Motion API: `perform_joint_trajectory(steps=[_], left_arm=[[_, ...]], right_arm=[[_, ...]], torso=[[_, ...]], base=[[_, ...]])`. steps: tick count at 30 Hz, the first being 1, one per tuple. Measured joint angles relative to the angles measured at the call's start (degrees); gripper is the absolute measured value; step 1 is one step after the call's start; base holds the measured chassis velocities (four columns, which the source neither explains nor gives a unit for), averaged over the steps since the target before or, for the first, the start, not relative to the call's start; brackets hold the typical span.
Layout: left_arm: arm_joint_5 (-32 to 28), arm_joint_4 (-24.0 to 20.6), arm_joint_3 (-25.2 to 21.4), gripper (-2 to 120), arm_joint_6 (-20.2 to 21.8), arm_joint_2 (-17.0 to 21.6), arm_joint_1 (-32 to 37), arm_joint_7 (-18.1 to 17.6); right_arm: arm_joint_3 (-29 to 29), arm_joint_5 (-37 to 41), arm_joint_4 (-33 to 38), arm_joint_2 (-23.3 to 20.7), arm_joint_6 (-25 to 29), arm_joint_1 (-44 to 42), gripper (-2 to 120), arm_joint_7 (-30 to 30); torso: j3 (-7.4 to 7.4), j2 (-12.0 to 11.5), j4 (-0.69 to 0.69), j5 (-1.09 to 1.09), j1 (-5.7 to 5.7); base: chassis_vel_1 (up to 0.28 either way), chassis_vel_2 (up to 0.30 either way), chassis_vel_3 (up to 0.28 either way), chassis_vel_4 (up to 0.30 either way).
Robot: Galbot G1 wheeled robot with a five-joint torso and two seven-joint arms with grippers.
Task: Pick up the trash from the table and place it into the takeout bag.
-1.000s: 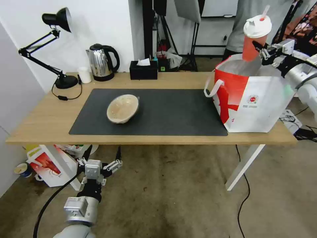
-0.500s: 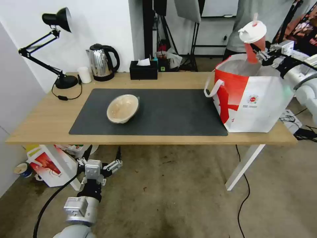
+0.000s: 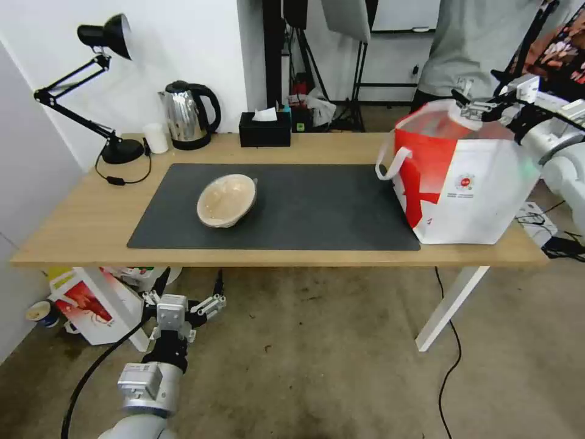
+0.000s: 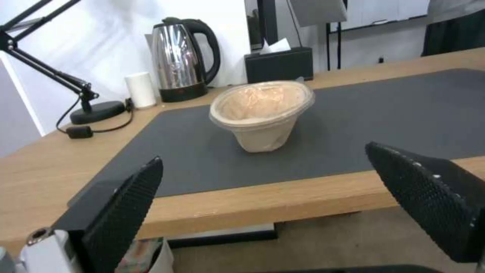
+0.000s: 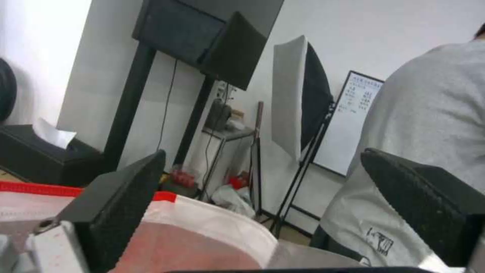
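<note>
Right gripper [image 3: 466, 105] hangs over the far rim of the boxy bag [image 3: 481, 195], jaws spread and empty, with rubbery, dimpled black fingers [image 5: 116, 206]. The bag stands upright at the right end of the worktop [image 3: 79, 225], overlapping the right edge of the flat, dark mat [image 3: 317, 207]; its top gapes open, and the white lid of the cup inside can be made out. The beige paper bowl [image 3: 226, 199], round and tapered, sits tilted on the mat's left half, with bare mat all around it. Left gripper [image 3: 183, 303] waits low before the worktop's front edge, jaws parted. Kettle [image 3: 187, 114], small white cup [image 3: 156, 138] and tissue box [image 3: 264, 128] line the far edge.
</note>
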Motion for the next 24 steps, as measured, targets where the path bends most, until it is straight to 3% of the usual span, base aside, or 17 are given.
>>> perform_joint_trajectory(steps=[12,15,16,18,20,23,24], left_arm=[[0.0,0.0,0.0,100,0.0,0.0,0.0,0.0],[0.0,0.0,0.0,100,0.0,0.0,0.0,0.0],[0.0,0.0,0.0,100,0.0,0.0,0.0,0.0],[0.0,0.0,0.0,100,0.0,0.0,0.0,0.0],[0.0,0.0,0.0,100,0.0,0.0,0.0,0.0],[0.0,0.0,0.0,100,0.0,0.02,0.0,0.0],[0.0,0.0,0.0,100,0.0,0.02,0.0,0.0]], right_arm=[[0.62,0.06,1.38,-0.01,-0.35,-1.16,100,0.95],[1.83,0.65,4.31,-0.37,-0.42,-2.46,100,4.15],[2.25,1.07,5.42,-0.48,-0.58,-2.97,100,5.31],[4.58,4.12,12.02,-0.94,-2.46,-5.76,100,13.51],[4.99,4.56,13.1,-0.94,-2.74,-6.23,100,14.83],[8.81,6.36,23.22,-0.65,-4.79,-11.47,100,25.71],[8.81,6.36,23.22,-0.65,-4.79,-11.47,100,25.71]], torso=[[0.0,0.0,0.0,0.0,0.0],[0.0,0.0,0.0,0.0,0.0],[0.0,0.0,0.0,0.0,0.0],[0.0,0.0,0.0,0.0,0.0],[0.0,0.0,0.0,-0.01,0.0],[0.0,0.0,0.0,0.0,0.0],[0.0,0.0,0.0,0.0,0.0]], base=[[0.0,0.0,0.0,0.0],[0.0,0.0,0.0,0.0],[0.0,0.0,0.0,0.0],[0.0,0.0,0.0,0.0],[0.0,0.0,0.0,0.0],[0.0,0.0,0.0,0.0],[0.0,0.0,0.0,0.0]])
